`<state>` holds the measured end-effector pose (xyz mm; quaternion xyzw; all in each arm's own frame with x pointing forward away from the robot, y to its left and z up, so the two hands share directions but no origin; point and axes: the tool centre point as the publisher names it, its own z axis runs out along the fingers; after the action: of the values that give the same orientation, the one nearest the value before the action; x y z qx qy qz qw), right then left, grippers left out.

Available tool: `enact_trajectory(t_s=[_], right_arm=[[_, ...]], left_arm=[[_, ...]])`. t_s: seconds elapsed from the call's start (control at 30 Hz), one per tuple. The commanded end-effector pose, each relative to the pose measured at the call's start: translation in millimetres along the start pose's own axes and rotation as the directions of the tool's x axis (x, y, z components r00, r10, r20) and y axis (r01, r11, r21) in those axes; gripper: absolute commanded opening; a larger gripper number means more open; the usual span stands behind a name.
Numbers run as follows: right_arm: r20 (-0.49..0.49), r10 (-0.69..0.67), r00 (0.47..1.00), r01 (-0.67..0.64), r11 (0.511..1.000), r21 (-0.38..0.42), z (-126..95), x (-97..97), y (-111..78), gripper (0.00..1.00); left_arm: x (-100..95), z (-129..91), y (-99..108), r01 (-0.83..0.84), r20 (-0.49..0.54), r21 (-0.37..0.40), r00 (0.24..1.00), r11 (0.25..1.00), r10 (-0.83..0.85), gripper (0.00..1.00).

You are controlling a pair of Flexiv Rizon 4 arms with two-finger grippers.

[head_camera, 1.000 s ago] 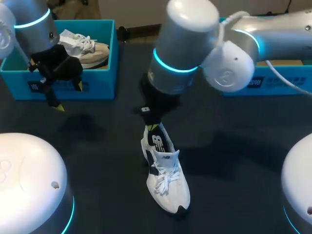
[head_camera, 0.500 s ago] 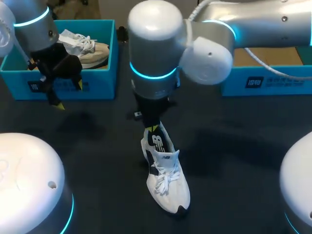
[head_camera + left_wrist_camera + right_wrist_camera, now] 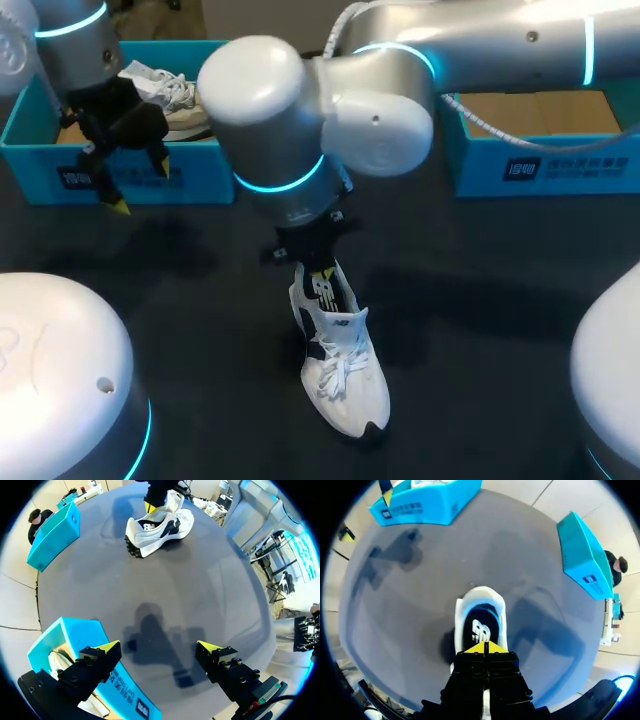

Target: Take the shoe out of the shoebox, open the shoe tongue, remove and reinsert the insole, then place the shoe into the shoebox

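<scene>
- The shoe (image 3: 340,370) is standing on the desk (image 3: 480,380) near the middle, toe toward the robot, outside both boxes
- The right fingers (image 3: 485,647) are clenched tip to tip at the heel end of the shoe's opening, just above the insole (image 3: 479,627); I cannot tell whether they are pinching its edge
- The left fingers (image 3: 111,646) are hanging released and empty over the desk, just in front of the left box (image 3: 200,175), which is holding a second shoe (image 3: 185,105)
- The right box (image 3: 540,165) is sitting well apart from the shoe
- Judging by this, the insole reinsertion is in hand: the next move is calling for a press on the insole with the shut fingertips, down and forward into the shoe, with the shoe likely needing steadying
- Against a second ago, the right arm's wrist is swinging across to the left while its tips are staying at the heel; the shoe is not shifting, and the left fingers are sitting slightly nearer the left box
</scene>
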<state>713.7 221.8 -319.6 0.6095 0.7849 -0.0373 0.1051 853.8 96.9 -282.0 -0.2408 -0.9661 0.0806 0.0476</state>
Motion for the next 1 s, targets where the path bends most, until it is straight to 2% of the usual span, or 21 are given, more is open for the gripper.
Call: enact_trajectory(t_s=[0.03, 0.63, 1.0], right_arm=[[0.053, -0.004, 0.999, 0.004, 1.000, 0.009, 7.3, 6.5, 2.9, 0.00], [0.132, 0.002, 0.991, -0.009, 0.999, 0.053, 47.1, -7.1, 9.0, 0.00], [0.120, -0.006, 0.993, -0.005, 0.996, 0.087, 73.2, -8.3, 13.4, 0.00]], left_arm=[[-0.4, -0.3, 0.4, -0.001, -0.002, -0.002, 1.000, 1.000, 0.001, 1.00], [-0.4, -0.3, 0.4, -0.001, -0.002, -0.002, 1.000, 1.000, 0.001, 1.00], [-0.4, -0.3, 0.4, -0.001, -0.002, -0.002, 1.000, 1.000, 0.001, 1.00]])
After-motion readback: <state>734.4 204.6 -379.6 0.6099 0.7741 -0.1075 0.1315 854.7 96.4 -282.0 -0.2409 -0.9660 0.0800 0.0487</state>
